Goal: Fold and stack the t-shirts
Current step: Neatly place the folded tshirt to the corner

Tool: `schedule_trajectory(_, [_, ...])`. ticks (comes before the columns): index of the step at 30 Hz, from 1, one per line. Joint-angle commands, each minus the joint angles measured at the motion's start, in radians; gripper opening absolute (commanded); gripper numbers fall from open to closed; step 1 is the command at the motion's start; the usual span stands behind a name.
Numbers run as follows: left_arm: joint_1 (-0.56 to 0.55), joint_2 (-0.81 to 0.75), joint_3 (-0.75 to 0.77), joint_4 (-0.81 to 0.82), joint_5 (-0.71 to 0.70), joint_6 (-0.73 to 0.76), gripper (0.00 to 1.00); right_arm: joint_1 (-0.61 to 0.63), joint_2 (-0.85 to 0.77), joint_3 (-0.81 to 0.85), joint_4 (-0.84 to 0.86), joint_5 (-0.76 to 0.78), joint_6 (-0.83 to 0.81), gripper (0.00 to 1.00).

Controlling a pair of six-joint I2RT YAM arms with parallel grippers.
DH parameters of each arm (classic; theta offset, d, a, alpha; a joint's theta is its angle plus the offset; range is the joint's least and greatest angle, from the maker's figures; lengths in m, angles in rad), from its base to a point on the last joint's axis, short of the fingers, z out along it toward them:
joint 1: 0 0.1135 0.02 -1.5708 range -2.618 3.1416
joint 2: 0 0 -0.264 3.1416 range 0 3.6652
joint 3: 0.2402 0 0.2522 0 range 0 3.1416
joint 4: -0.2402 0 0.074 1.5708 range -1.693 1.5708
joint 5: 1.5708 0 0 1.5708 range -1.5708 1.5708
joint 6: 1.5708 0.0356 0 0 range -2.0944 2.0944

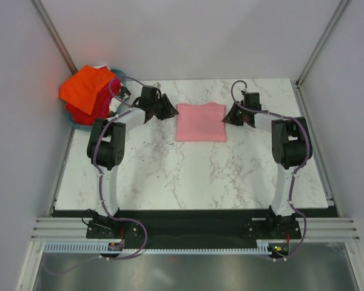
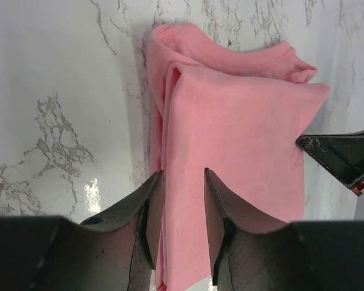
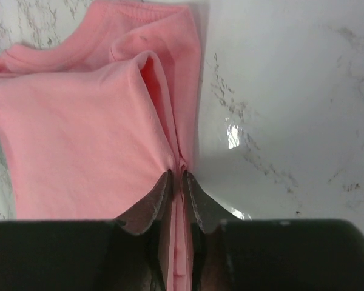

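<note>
A light pink t-shirt (image 1: 201, 122) lies folded into a rectangle on the marble table at the back middle. My left gripper (image 1: 168, 110) is at its left edge; in the left wrist view its jaws (image 2: 183, 174) stand open with the shirt's edge (image 2: 230, 139) between them. My right gripper (image 1: 229, 117) is at the shirt's right edge, shut on a pinch of the pink cloth (image 3: 177, 162), which runs up between the fingers. Orange, red and magenta t-shirts (image 1: 88, 92) are heaped at the back left.
A teal basket (image 1: 73, 118) under the heap of shirts sits at the table's back left corner. The marble table (image 1: 188, 176) is bounded by grey walls left and right. The right gripper's fingertip (image 2: 343, 156) shows in the left wrist view.
</note>
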Motion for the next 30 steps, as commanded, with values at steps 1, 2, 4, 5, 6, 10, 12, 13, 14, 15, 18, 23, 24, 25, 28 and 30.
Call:
schedule_trajectory(1, [0.002,-0.071,-0.014,0.026,0.012,0.026,0.4,-0.013,-0.04,-0.033,-0.016,-0.026,-0.007,0.17])
schedule_trajectory(2, [0.002,-0.074,-0.017,0.026,0.01,0.028,0.4,-0.016,-0.038,-0.033,-0.016,-0.038,-0.004,0.11])
schedule_trajectory(4, [0.002,-0.083,-0.02,0.026,0.01,0.028,0.4,-0.03,-0.032,-0.033,0.01,-0.058,0.008,0.0])
schedule_trajectory(5, [0.002,-0.086,-0.022,0.025,0.012,0.029,0.39,-0.037,-0.029,-0.033,0.024,-0.078,0.025,0.0])
schedule_trajectory(6, [0.002,-0.09,-0.022,0.02,0.009,0.031,0.4,-0.053,-0.028,-0.033,0.03,-0.104,0.031,0.0])
schedule_trajectory(10, [0.004,-0.102,-0.023,0.014,0.006,0.034,0.4,-0.09,-0.035,-0.031,0.019,-0.084,0.042,0.0])
schedule_trajectory(12, [0.004,-0.106,-0.022,0.011,0.009,0.032,0.4,-0.116,-0.04,-0.021,-0.007,-0.066,0.031,0.0])
schedule_trajectory(13, [0.004,-0.108,-0.022,0.01,0.01,0.032,0.4,-0.151,-0.043,-0.015,-0.036,-0.064,0.025,0.0])
schedule_trajectory(14, [0.004,-0.111,-0.019,0.008,0.013,0.031,0.4,-0.169,-0.046,-0.013,-0.054,-0.064,0.02,0.0])
schedule_trajectory(15, [0.002,-0.111,-0.017,0.008,0.015,0.029,0.4,-0.217,-0.048,-0.014,-0.062,-0.066,0.008,0.0])
schedule_trajectory(18, [0.002,-0.111,-0.005,0.005,0.027,0.023,0.39,-0.339,-0.046,-0.01,-0.088,-0.107,-0.013,0.0])
schedule_trajectory(23, [0.004,-0.106,0.024,-0.013,0.041,0.019,0.39,-0.507,-0.038,-0.001,-0.128,-0.138,0.006,0.11])
schedule_trajectory(24, [0.002,-0.106,0.029,-0.017,0.043,0.017,0.39,-0.534,-0.049,-0.002,-0.129,-0.114,0.008,0.17])
schedule_trajectory(25, [0.002,-0.109,0.032,-0.02,0.043,0.02,0.39,-0.541,-0.075,0.001,-0.135,-0.083,0.005,0.28])
schedule_trajectory(28, [0.002,-0.135,0.021,-0.035,0.027,0.031,0.39,-0.541,-0.162,0.051,-0.261,0.19,-0.024,0.5])
schedule_trajectory(30, [0.004,-0.157,0.006,-0.037,0.009,0.042,0.4,-0.527,-0.234,0.038,-0.28,0.328,-0.041,0.55])
